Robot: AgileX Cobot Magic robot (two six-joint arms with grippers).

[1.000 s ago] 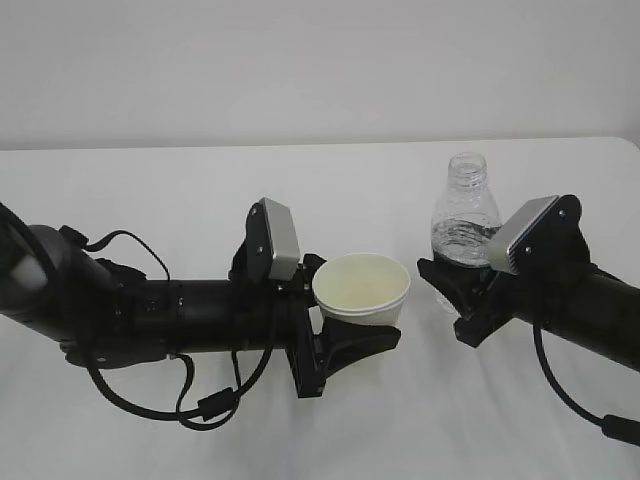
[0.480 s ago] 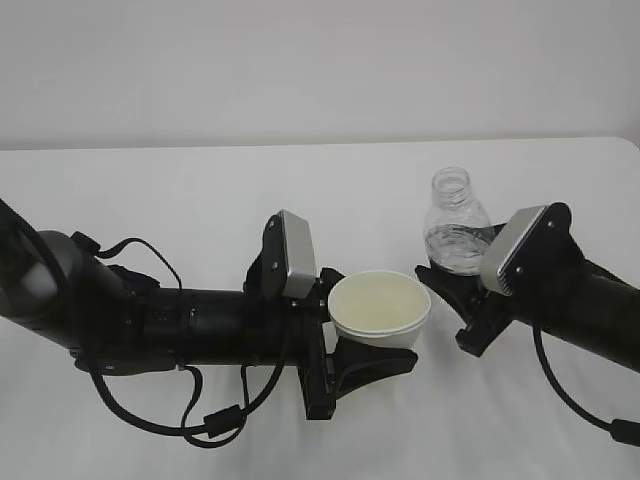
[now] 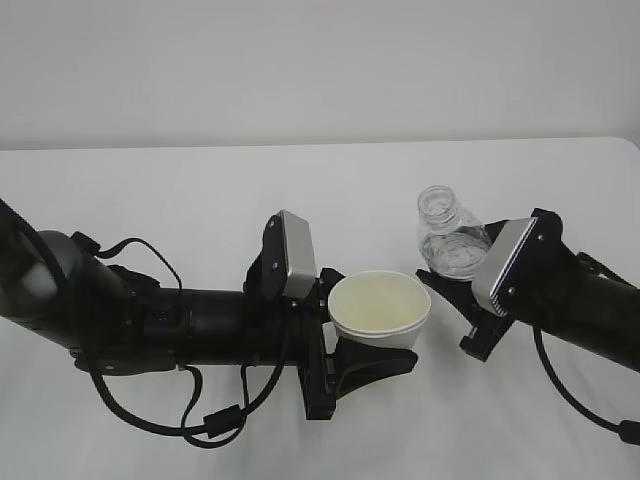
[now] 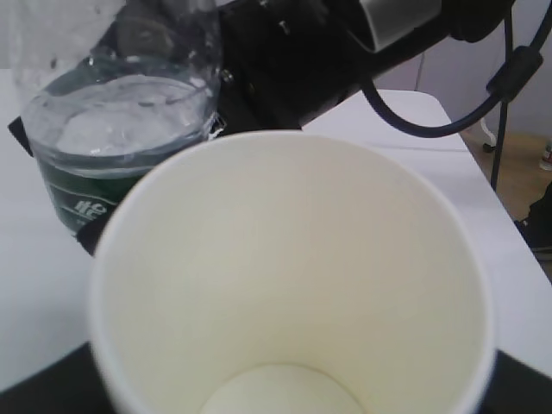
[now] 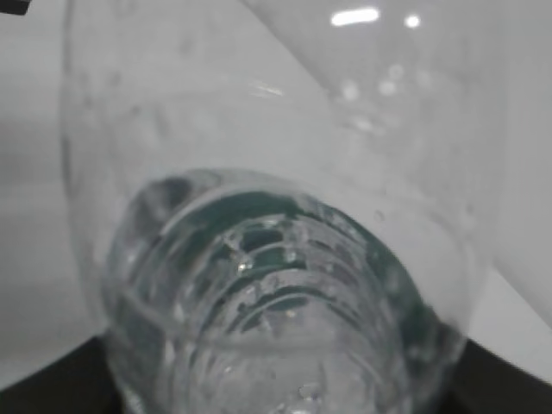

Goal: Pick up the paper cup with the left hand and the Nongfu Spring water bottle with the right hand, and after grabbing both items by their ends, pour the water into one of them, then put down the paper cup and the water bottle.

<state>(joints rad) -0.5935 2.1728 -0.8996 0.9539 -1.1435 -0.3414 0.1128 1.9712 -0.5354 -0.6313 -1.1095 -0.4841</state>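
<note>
From the outside view, we have the left pincer [image 3: 362, 352] clamped around the lower body of the paper cup [image 3: 380, 308], which sits upright and lifted off the white surface [image 3: 200, 190]. Our right pincer [image 3: 458, 300] grips the water bottle [image 3: 448, 235] low on its body, and the bottle leans with its open neck tipped toward the left, above and just beside the cup's far rim. The mouth does not look squarely over the cup opening yet, so if we tip further from here the stream could land on the rim or on the surface between the two (the gap is narrow but real).

From the left wrist view, we look straight down into the cup [image 4: 293, 276]; its cream inside looks dry and empty. The bottle [image 4: 121, 112] stands just behind the rim at upper left, its green band and the water [image 4: 112, 129] inside showing. The cup is thin paper, so we judge a hard squeeze could buckle its wall, and a knock from the bottle neck could push it askew in the grip.

From the right wrist view, we see down through the bottle's clear upper wall to its ribbed lower part, the dark pincer edges at both lower corners. Smooth wet plastic might slip or twist as the tilt steepens, sending the water out in a sudden gush.
</note>
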